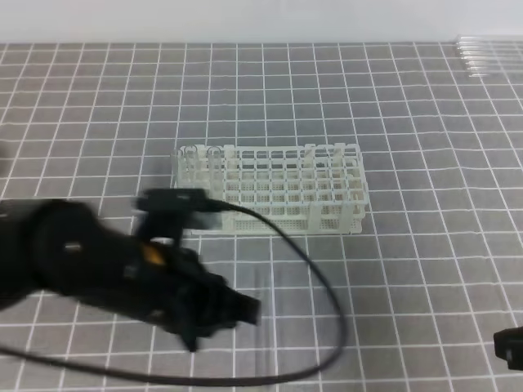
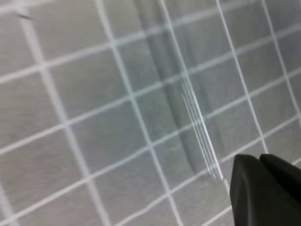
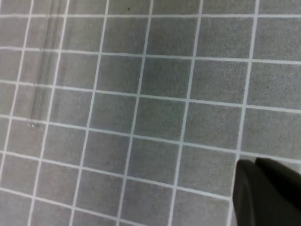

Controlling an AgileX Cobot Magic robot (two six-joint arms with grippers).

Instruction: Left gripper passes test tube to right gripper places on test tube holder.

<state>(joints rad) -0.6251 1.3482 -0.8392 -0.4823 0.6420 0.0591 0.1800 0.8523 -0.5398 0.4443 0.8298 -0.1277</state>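
While its jaws sit closed and empty, left gripper (image 1: 245,310) low over the mat, just short of the test tube (image 2: 200,132).

The left arm (image 1: 90,261) reaches in low from the left edge, a bulky black shape blurred in the high view, angled toward the middle and slightly forward. A black cable (image 1: 319,286) loops off its top and trails round in front of it. The left gripper (image 1: 245,310) sits at the arm's tip with its jaws pressed together (the wrist view shows the two dark fingertips (image 2: 263,188) side by side). The right gripper (image 1: 511,347) only pokes in at the lower right edge, its fingers (image 3: 268,188) likewise closed.
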